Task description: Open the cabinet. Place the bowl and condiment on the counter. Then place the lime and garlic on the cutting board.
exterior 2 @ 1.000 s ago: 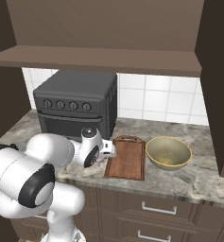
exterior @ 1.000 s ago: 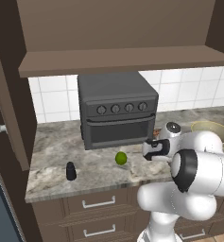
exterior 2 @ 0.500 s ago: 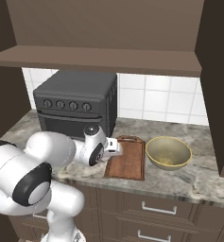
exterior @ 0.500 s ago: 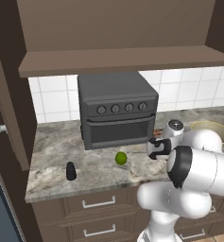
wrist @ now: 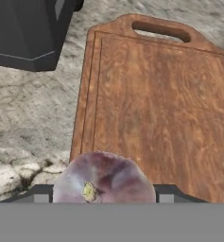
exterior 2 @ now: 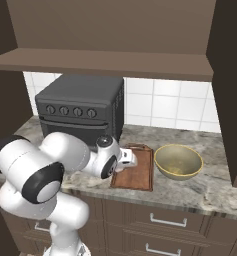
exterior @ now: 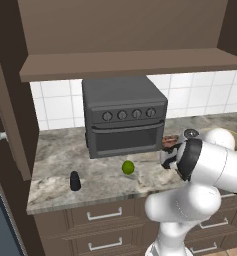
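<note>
The marbled surface [exterior: 60, 155] spans mid-frame, bearing a dark toaster oven [exterior: 122, 117] at centre, lime [exterior: 128, 167] before it, condiment shaker [exterior: 75, 181] lower left; cutting board [exterior 2: 137, 167] and bowl [exterior 2: 178, 161] right.

Your cutting board [wrist: 156, 108] lies bare and flat, so you have open room above all of it; the dark toaster oven [exterior 2: 82, 111] stands just beside its left edge but doesn't block you there; the bowl [exterior 2: 178, 161] sits near its right side; the lime [exterior: 128, 167] and condiment [exterior: 75, 181] stand well apart on the counter [exterior: 60, 155].
</note>
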